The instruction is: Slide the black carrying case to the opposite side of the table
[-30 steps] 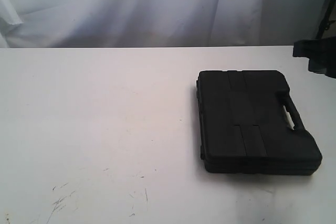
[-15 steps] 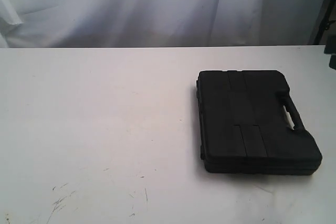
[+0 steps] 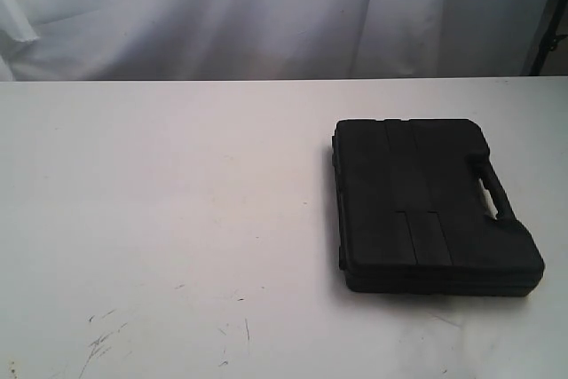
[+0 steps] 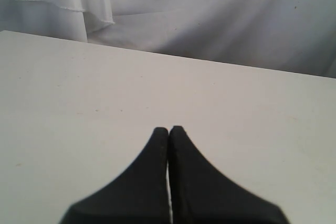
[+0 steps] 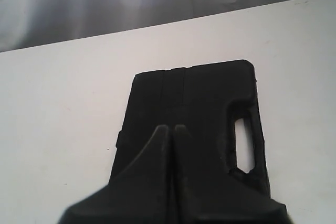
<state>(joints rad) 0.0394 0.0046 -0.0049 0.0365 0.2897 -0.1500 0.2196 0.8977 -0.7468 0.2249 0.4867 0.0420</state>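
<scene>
A flat, rectangular, matte-black moulded plastic case lies lid-up on a large white tabletop. In the exterior view it sits on the table's right part, a little nearer the table's far edge than its front edge, with bare white surface on every side. Its built-in handle slot faces the table's right end, and shallow ribbed panels run across its lid. Faint dark scratches mark the table's front left corner. A white draped cloth hangs behind the table's far edge.

The left gripper hovers over a bare stretch of the table. Its two black fingers are pressed together, with only a hairline seam between them and nothing clasped.

The right gripper is likewise closed, fingertip against fingertip, and grips nothing. In its wrist view the tips overlap the case, with the handle slot just beside them and white table around the case. Whether the tips touch the lid or hang above it cannot be told from this view.
</scene>
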